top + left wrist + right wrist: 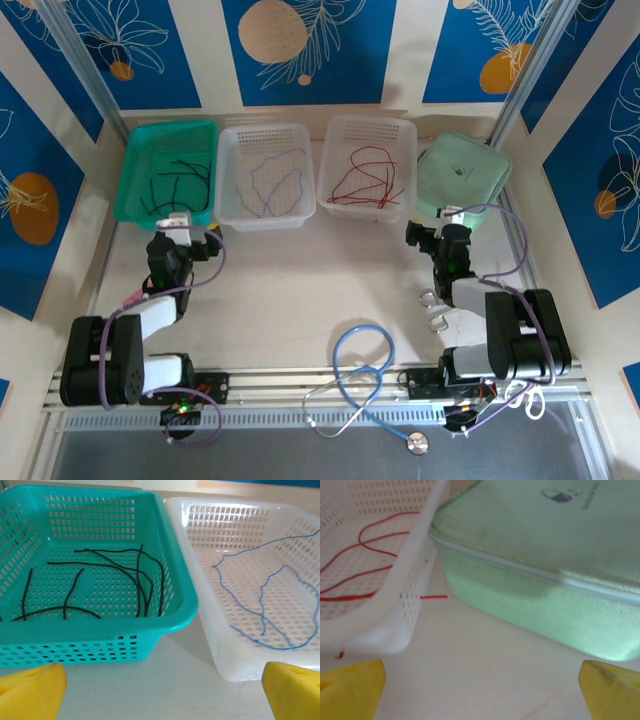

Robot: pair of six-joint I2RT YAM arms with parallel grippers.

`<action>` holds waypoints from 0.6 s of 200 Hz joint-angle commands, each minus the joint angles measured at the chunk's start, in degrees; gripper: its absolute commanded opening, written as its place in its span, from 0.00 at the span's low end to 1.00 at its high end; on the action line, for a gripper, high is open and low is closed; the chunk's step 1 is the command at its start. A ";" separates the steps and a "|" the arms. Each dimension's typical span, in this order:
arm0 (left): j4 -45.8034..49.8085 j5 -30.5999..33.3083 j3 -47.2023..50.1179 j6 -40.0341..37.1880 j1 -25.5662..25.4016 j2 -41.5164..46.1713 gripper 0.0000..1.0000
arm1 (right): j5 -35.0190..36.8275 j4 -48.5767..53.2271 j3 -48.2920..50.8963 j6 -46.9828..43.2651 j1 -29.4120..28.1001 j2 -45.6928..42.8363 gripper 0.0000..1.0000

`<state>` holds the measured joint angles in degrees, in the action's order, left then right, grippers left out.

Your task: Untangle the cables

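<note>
Black cables (178, 190) (120, 577) lie loose in the teal basket (135, 170) (100, 630). Pale grey-blue cables (272, 180) (260, 605) lie in the middle white basket (228, 150) (220, 645). Red cables (365, 178) (365, 555) lie in the right white basket (400, 135) (405, 590); one red end pokes out through its side wall. My left gripper (178, 222) (162, 690) is open just in front of the teal basket, with nothing between its yellow fingers (30, 690). My right gripper (432, 232) (482, 690) is open too, before the gap between the right basket and a green case.
A mint-green zipped case (462, 178) (545, 580) sits at the back right. A blue-tubed stethoscope (365, 375) lies at the near edge between the arm bases. Bare table stretches between the baskets and the arms.
</note>
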<state>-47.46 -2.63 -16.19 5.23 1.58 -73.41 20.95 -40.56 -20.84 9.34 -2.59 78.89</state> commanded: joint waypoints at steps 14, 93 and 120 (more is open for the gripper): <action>-16.15 1.87 2.50 -3.98 -1.32 -10.31 0.99 | -2.16 -10.28 0.54 -3.76 -1.93 4.96 0.99; -9.67 2.22 -3.59 -4.57 -2.02 -16.10 1.00 | -6.27 -7.87 -1.99 -2.05 0.74 8.17 0.99; -9.88 2.38 -3.43 -4.53 -2.11 -16.11 1.00 | -6.28 -8.00 -2.00 -2.05 0.75 8.29 0.99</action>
<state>-58.98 -1.08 -18.92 0.95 0.08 -90.45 16.01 -47.97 -21.54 7.05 -1.85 87.13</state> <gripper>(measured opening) 0.995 0.990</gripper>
